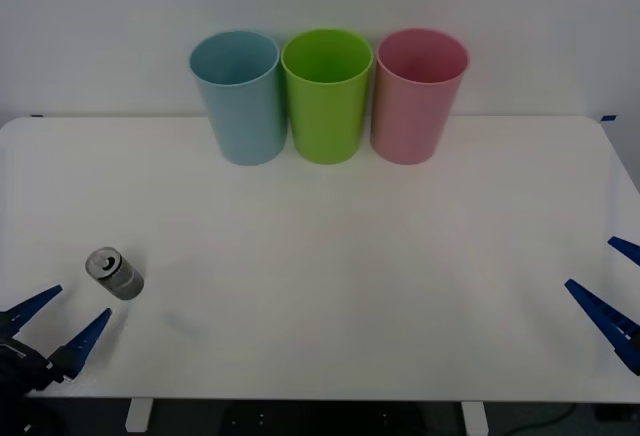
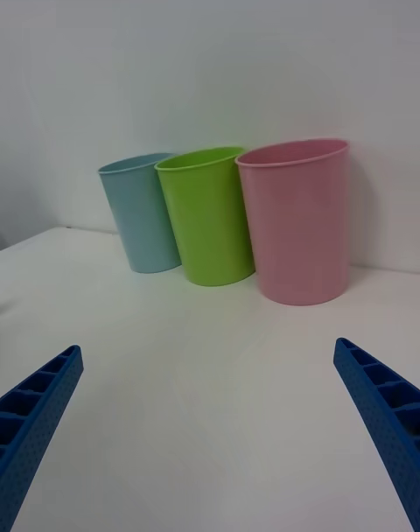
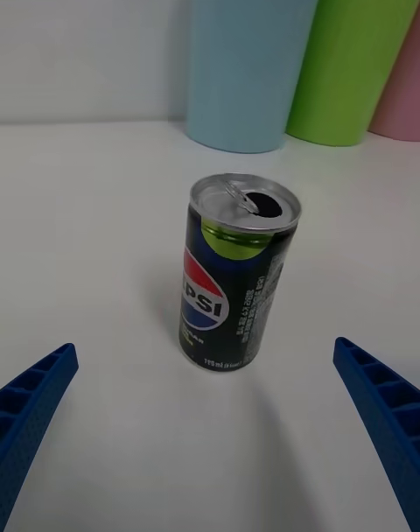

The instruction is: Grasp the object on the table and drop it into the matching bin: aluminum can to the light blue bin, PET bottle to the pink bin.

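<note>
From the front, the aluminum can [image 1: 115,273] sits near the counter [image 1: 330,286]'s front left corner, just ahead of the left claw [image 1: 52,329], whose fingers are spread apart, while the right claw [image 1: 612,296] waits, also spread, at the front right corner, well apart from it. The right wrist view looks between its parted fingers at the light blue bin [image 2: 140,213], lime green bin [image 2: 210,217] and pink bin [image 2: 299,221] along the back edge. In the left wrist view the can [image 3: 234,274] stands upright, long axis vertical, centred ahead of the gap, so the left arm looks the natural one to grasp it.
</note>
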